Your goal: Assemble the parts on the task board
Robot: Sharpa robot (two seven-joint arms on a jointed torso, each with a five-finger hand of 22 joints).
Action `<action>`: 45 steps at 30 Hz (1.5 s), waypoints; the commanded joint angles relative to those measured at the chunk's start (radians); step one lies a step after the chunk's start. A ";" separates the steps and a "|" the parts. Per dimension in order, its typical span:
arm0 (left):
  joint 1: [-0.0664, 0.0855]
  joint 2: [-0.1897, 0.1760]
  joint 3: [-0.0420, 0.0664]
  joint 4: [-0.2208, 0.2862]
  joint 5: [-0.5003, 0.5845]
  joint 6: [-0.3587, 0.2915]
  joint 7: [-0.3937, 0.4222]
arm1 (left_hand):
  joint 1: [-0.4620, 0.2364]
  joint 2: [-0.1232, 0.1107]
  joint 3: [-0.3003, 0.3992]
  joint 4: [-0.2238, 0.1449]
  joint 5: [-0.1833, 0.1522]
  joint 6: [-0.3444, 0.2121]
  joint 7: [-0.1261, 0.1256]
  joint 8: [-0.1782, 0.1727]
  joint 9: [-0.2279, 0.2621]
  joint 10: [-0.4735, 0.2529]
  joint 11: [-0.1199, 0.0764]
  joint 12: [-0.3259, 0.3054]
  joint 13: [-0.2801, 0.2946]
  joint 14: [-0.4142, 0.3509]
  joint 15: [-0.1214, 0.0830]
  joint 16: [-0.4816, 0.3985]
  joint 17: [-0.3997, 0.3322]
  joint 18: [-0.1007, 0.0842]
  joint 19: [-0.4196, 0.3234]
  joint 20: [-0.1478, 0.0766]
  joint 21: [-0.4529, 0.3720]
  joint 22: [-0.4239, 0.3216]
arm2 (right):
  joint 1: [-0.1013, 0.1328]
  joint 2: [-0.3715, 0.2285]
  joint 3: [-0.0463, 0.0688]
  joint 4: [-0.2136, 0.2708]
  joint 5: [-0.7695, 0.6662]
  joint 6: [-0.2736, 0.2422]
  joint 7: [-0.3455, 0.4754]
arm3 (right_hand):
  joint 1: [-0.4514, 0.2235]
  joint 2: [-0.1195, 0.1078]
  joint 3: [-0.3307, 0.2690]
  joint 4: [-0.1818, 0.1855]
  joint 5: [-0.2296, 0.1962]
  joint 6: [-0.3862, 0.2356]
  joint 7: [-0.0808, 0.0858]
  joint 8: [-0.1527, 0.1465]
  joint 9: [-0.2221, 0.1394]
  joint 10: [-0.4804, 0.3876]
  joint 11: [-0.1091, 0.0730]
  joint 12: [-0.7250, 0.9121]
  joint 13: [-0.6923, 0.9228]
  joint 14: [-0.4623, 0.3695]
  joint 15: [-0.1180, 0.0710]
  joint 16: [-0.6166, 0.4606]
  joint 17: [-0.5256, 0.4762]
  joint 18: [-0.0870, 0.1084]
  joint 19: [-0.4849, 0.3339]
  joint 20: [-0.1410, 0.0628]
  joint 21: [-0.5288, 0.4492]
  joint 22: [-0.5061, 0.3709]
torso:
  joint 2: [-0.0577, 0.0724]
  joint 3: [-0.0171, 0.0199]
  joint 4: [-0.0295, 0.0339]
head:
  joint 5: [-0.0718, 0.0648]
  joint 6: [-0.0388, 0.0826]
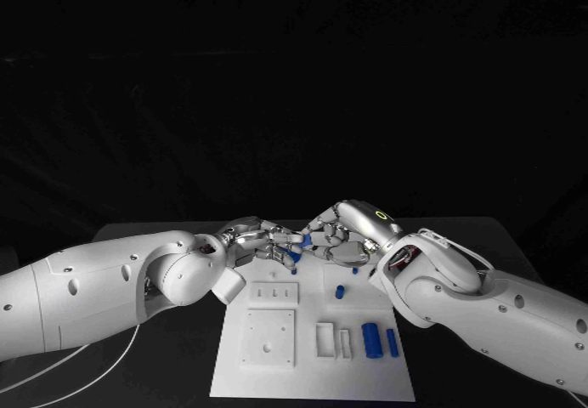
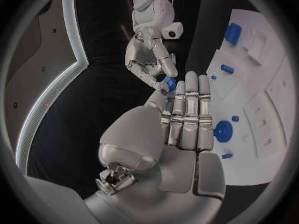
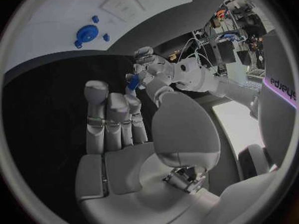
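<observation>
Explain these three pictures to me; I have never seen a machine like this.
This is a robot with two white arms, each ending in a silver hand. One picture looks down from its head; the two round ones come from cameras at its wrists. On the black table lies a white task board carrying small blue parts. The left hand and right hand meet over its far end, a blue piece between their fingertips; which hand grips it is unclear.

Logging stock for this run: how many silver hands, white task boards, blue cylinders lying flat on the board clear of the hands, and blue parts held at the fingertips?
Silver hands: 2 (left hand, right hand)
White task board: 1
Blue cylinders lying flat: 2
Blue part at the fingertips: 1
Total: 6
</observation>
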 commanded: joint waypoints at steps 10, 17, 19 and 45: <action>0.000 0.006 0.001 0.010 0.005 -0.010 0.049 | -0.008 0.004 0.050 -0.023 -0.011 0.058 -0.023 0.007 0.077 0.087 -0.019 0.005 0.002 0.014 -0.016 0.015 0.006 -0.013 -0.019 -0.011 0.048 0.037 | -0.003 0.005 0.000 -0.006 -0.004 0.007 0.004 | 0.000 -0.001 -0.007 0.001 0.000 -0.004 0.000 0.006 0.001 0.002 -0.002 -0.004 0.000 0.004 -0.005 -0.009 -0.002 -0.013 0.050 -0.007 0.002 0.067 | 0.000 -0.0001 -0.0004 | 0.001 0.003; 0.000 0.006 0.001 0.012 0.027 -0.010 0.068 | -0.017 0.010 0.065 -0.023 -0.039 0.057 -0.031 0.006 0.173 0.119 -0.027 0.005 0.003 0.016 -0.020 0.026 0.014 -0.018 -0.019 -0.016 0.052 0.043 | -0.005 0.006 0.000 -0.012 0.013 0.001 0.024 | -0.004 -0.007 -0.017 0.005 -0.003 -0.024 0.006 0.005 0.000 -0.007 0.001 -0.017 -0.010 0.002 -0.003 -0.017 -0.008 -0.011 0.048 -0.005 -0.011 0.064 | 0.000 -0.0002 -0.0001 | 0.003 0.005; -0.001 0.005 0.001 0.011 0.039 -0.005 0.071 | -0.018 0.011 0.064 -0.023 -0.040 0.053 -0.032 0.006 0.198 0.121 -0.028 0.005 0.003 0.016 -0.020 0.027 0.016 -0.019 -0.018 -0.017 0.051 0.042 | -0.006 0.006 0.000 -0.014 0.024 -0.005 0.038 | -0.005 -0.011 -0.027 0.008 -0.005 -0.047 0.012 0.005 -0.002 -0.015 0.005 -0.029 -0.019 -0.002 -0.001 -0.027 -0.016 -0.009 0.046 -0.003 -0.025 0.060 | 0.000 -0.0002 0.0000 | 0.005 0.005; -0.017 -0.043 0.017 -0.011 0.128 0.355 0.089 | -0.026 0.047 0.035 -0.051 -0.044 0.018 -0.031 0.004 0.358 0.126 -0.028 0.006 0.004 0.003 -0.020 0.040 0.029 -0.026 -0.017 -0.020 0.037 0.048 | -0.041 -0.017 0.001 -0.076 0.604 -0.125 0.448 | 0.068 0.133 -0.515 -0.069 0.202 -0.126 0.038 0.006 -0.002 -0.094 0.029 -0.066 -0.091 -0.048 0.021 -0.084 -0.081 0.005 0.026 0.021 -0.183 0.052 | 0.000 0.0002 -0.0020 | 0.026 0.044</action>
